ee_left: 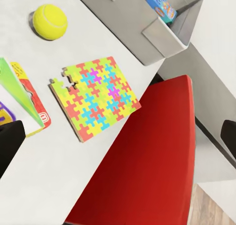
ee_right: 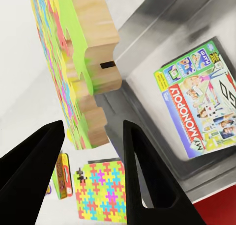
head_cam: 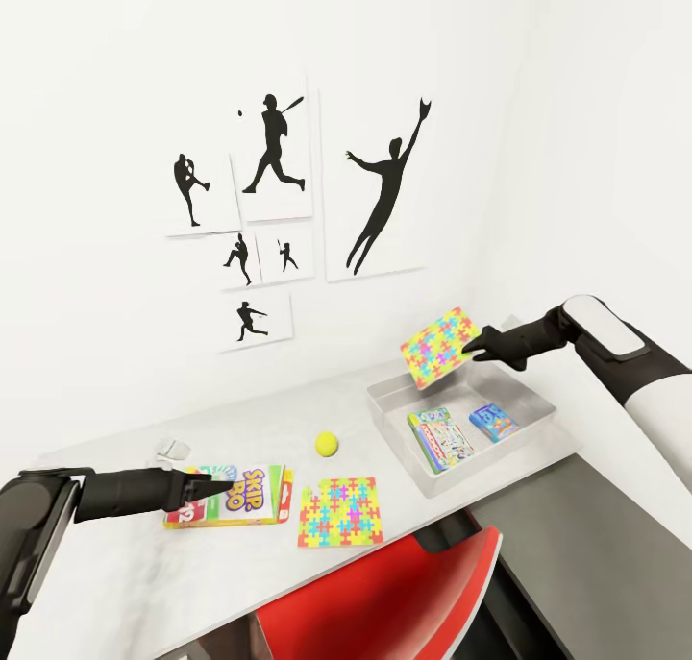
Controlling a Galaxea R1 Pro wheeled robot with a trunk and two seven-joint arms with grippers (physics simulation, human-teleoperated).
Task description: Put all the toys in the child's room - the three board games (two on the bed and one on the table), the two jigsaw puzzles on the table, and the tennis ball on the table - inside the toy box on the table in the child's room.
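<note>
My right gripper [head_cam: 478, 346] is shut on the edge of a colourful jigsaw puzzle [head_cam: 437, 348], holding it tilted in the air over the back of the grey toy box [head_cam: 500, 449]. The right wrist view has the fingers [ee_right: 147, 176] astride the puzzle's wooden edge [ee_right: 93, 87]. Inside the box lie a Monopoly board game [head_cam: 440, 439] and a blue board game [head_cam: 495, 422]. A second jigsaw puzzle [head_cam: 341, 512], a yellow tennis ball [head_cam: 327, 443] and a Skip-Bo board game [head_cam: 252, 495] rest on the table. My left gripper [head_cam: 219, 492] is open, just over the Skip-Bo game.
A red chair [head_cam: 384, 593] is tucked under the table's front edge, below the flat puzzle. A small pale object [head_cam: 173, 446] sits behind the Skip-Bo game. The white table [head_cam: 115, 554] meets the wall with baseball silhouettes at the back; the toy box stands near its right end.
</note>
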